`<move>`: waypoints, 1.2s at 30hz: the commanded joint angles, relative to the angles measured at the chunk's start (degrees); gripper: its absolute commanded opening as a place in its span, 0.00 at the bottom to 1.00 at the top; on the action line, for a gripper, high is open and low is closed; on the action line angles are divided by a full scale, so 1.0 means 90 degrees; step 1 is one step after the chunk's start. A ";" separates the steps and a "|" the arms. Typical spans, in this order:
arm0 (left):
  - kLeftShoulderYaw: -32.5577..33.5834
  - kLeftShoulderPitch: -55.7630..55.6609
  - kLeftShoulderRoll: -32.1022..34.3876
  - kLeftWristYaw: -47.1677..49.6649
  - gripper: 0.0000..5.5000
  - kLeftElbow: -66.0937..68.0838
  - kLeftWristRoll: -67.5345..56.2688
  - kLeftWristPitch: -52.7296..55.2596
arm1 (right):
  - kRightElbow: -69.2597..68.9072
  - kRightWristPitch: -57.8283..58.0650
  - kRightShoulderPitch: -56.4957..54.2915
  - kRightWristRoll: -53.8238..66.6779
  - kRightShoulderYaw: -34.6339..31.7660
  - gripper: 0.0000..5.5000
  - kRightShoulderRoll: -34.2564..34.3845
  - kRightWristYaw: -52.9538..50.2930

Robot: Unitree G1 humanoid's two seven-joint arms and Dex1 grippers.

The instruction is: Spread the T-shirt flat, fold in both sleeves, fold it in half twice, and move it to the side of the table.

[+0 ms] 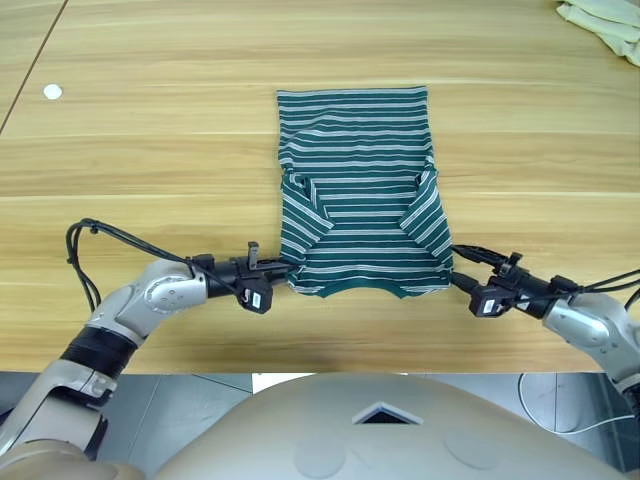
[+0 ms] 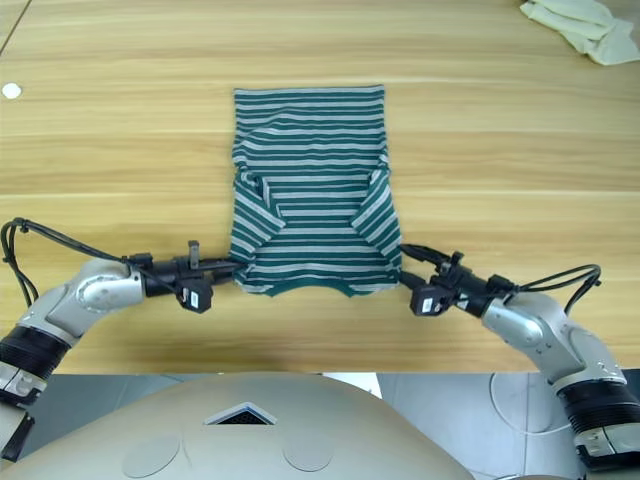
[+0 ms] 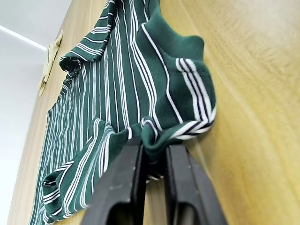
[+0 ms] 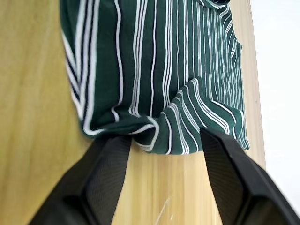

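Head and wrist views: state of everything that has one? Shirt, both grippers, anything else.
Green-and-white striped T-shirt: flat on the wooden table, both sleeves folded in, not yet folded in half.
Left gripper: shut on the shirt's near left corner.
Right gripper: open, fingers apart at the shirt's near right corner.
Cream cloth: crumpled, at the table's far right.

soft cloth t-shirt [image 1: 355,190], smooth wood table [image 1: 150,150]

Wood table [image 1: 150,150] w/ striped T-shirt [image 1: 355,180], pale cloth [image 1: 605,25] far-right corner.
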 commanded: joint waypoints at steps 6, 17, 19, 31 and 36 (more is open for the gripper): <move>-0.0388 0.0376 0.0068 -0.0331 0.00 0.0552 0.0536 0.0289 | 0.0514 -0.0149 0.0013 -0.0413 0.0363 0.19 -0.0028 0.0171; -0.0395 0.0856 0.0063 -0.0506 0.00 0.0175 -0.0506 0.0173 | 0.0376 -0.0315 0.0229 0.0088 0.0173 0.00 -0.0039 0.0114; -0.0435 0.1388 0.0249 -0.0684 0.00 -0.0205 -0.1234 0.0170 | 0.0211 -0.0351 0.0697 0.0505 -0.0005 0.00 -0.0171 0.0173; 0.0846 0.2475 -0.0127 0.0182 0.00 -0.1451 -0.2301 0.0506 | -0.1388 -0.0289 0.2265 0.2150 -0.1336 0.00 -0.0020 0.0381; 0.1250 0.1798 -0.0898 0.0614 0.00 -0.1635 -0.2230 0.0795 | -0.1520 0.0066 0.0699 0.1808 -0.1177 0.00 0.0615 0.0289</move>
